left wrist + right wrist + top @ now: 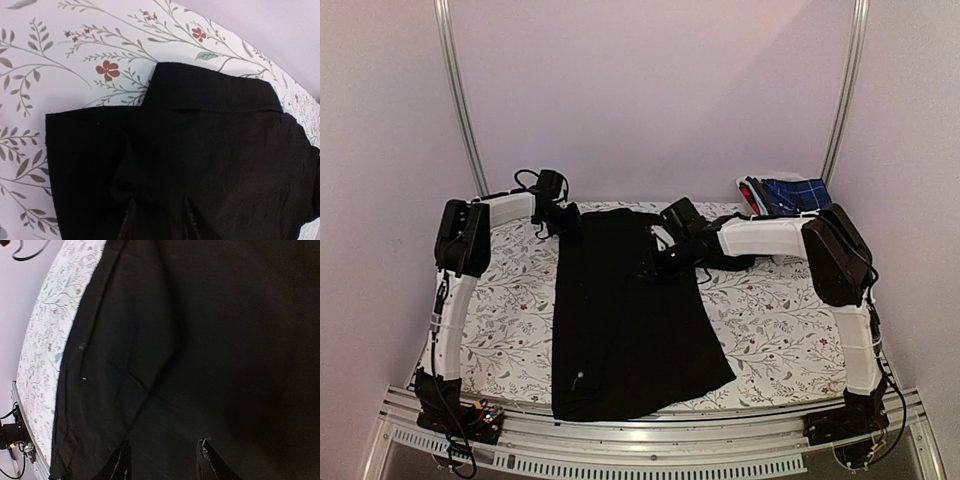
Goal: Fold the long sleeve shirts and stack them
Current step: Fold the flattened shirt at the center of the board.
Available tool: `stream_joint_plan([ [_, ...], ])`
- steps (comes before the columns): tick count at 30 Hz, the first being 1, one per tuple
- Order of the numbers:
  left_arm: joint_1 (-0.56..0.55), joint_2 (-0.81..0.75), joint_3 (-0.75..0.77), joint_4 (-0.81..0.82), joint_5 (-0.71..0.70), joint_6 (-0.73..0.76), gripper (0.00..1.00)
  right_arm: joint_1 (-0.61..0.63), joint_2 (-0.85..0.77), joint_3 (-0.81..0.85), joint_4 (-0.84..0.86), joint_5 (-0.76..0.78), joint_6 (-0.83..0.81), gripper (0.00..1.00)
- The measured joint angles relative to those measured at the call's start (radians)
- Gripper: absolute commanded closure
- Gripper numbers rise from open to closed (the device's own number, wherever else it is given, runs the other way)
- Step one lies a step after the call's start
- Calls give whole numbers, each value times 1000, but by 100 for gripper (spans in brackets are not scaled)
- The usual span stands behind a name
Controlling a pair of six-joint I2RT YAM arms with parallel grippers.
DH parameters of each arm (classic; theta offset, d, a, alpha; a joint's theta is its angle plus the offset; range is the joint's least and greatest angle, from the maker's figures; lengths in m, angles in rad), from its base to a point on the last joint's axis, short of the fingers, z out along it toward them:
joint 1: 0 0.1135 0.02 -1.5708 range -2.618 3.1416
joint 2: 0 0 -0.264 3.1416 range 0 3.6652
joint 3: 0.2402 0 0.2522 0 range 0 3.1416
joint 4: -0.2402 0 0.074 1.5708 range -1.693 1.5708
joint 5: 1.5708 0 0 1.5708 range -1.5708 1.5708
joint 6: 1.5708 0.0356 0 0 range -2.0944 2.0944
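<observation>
- Under both pincers, black shirt [620,320] flat on the floral table [770,330]; collar [215,92] just ahead of the left pincer [160,227]
- Left pincer fingers part-spread over cloth; gripping or not, cannot tell
- Right pincer [162,460] likewise; hold unclear
- Probably light, limp, slippy; best pinched at shoulders beside each pincer

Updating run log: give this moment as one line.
black collared shirt: flat on table | left gripper: at collar | right gripper: open over shirt
</observation>
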Motion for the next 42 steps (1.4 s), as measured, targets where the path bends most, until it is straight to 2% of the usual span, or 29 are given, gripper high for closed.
stream_joint_plan([
  [3, -12, -38, -9, -9, -27, 16, 54, -12, -43, -95, -6, 47, -3, 57],
  [7, -47, -178, -105, -1, -58, 26, 52, -18, -149, -234, -6, 100, -7, 57],
  [15, -189, -603, -610, 174, -11, -53, 52, -11, -392, -484, 28, 151, 5, 57],
  [22, -338, -748, -996, 266, 37, -159, 52, 64, -496, -636, 33, 216, 39, 57],
  [27, -405, -846, -1193, 314, 40, -234, 53, 146, -545, -726, 39, 247, 91, 57],
  [34, -414, -898, -1321, 363, 28, -269, 53, 242, -554, -784, 60, 275, 171, 57],
  [42, -367, -904, -1369, 391, 29, -227, 54, 358, -553, -813, 76, 275, 261, 57],
])
